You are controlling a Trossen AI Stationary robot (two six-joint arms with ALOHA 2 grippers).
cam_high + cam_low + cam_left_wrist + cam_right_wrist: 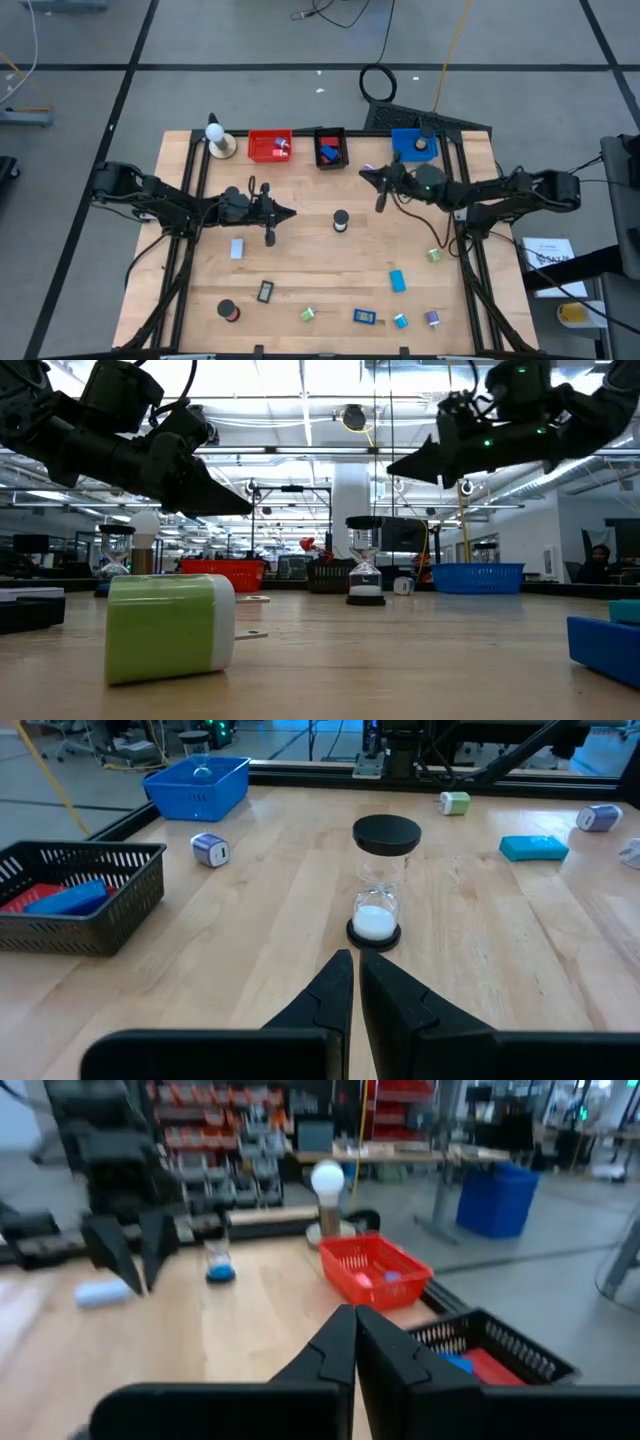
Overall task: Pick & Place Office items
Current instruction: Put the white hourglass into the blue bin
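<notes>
Item nearest the front edge: scattered office pieces, among them a green-and-white charger plug, a blue block and a light-blue block, all well apart from both arms

Item mid-table: hourglass, upright, directly ahead of the left gripper, which is the nearer arm; fingers together, holding nothing

Item at the far side: right gripper, raised between black bin and blue bin; fingers together, empty; judged free for the next pick
</notes>
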